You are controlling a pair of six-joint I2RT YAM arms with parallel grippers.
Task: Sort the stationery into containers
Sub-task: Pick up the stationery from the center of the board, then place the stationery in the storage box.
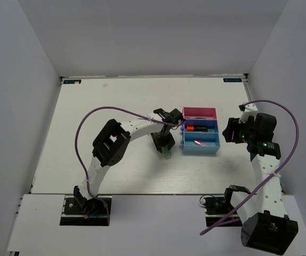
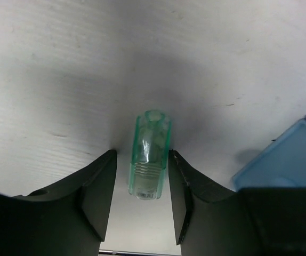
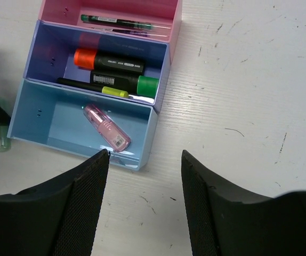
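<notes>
Left wrist view: the pale green marker (image 2: 152,138) lies on the white table (image 2: 62,64) at the centre of the frame, side-on to the lens. The left gripper (image 2: 141,156) straddles it with its claw apart. The finger on the right of the frame looks to be touching the barrel, while a sliver of table shows on the other side. From this angle I would not call it clamped.

Handling, as judged: the piece is short, of clear hard plastic, and looks light and stiff. Its round, glossy barrel will likely roll or squirt out if pinched off-centre. The ribbed band near its lower end offers the surest purchase, taken square across the middle.

Right wrist view: the light blue tray (image 3: 62,122) at centre left holds a pink marker (image 3: 106,127). The dark blue tray (image 3: 46,53) above it holds an orange-black marker (image 3: 107,61), a green-tipped one (image 3: 123,82) and a thin dark pen (image 3: 91,88). The magenta-pink tray (image 3: 57,10) at the top edge holds a thin pen (image 3: 118,22). The right gripper (image 3: 145,154) hangs over bare table at the lower edge, with its claw apart and nothing in it.

The green piece sits just beside the light blue tray's outer corner.
</notes>
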